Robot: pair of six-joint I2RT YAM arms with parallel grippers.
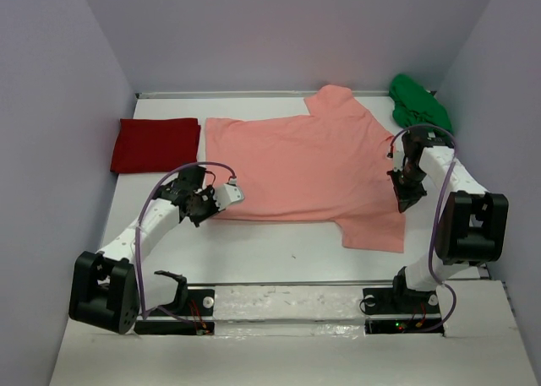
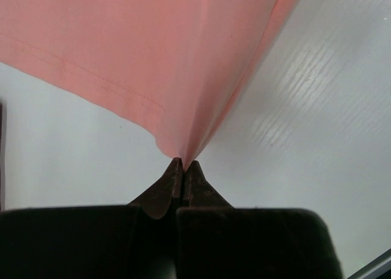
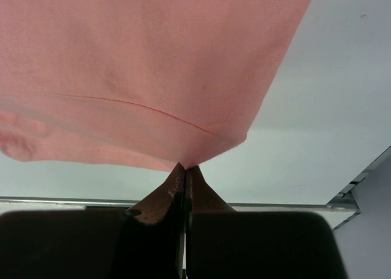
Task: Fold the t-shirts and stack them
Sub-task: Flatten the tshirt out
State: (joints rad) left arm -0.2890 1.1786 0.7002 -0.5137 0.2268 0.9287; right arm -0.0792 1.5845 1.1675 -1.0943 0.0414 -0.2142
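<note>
Left gripper [image 2: 184,164], nearest its own wrist camera, was pinched tight on the hem corner of the salmon-pink t-shirt [image 2: 153,53], and the cloth rose from the tips in a tented peak. Right gripper [image 3: 185,168] was likewise clamped on a pink edge crossed by a stitched seam. This was probably the near sleeve or shoulder, though the close view did not settle which.

The overhead view placed both grips: the pink shirt lay spread flat across the middle of the table [image 1: 279,255], with its hem toward the left arm and its sleeves pointing near and far. The deep red t-shirt [image 1: 156,144] lay already folded just beside the hem, at the left. The bright green t-shirt [image 1: 418,106] sat crumpled in the far right corner. Neither appeared in the wrist views, which alone showed the fingers closed on cloth.

The step in hand was judged to be the first fold of the pink shirt, with its near edge gripped at both ends. The next move would call for both grippers to open and let go of that edge.
</note>
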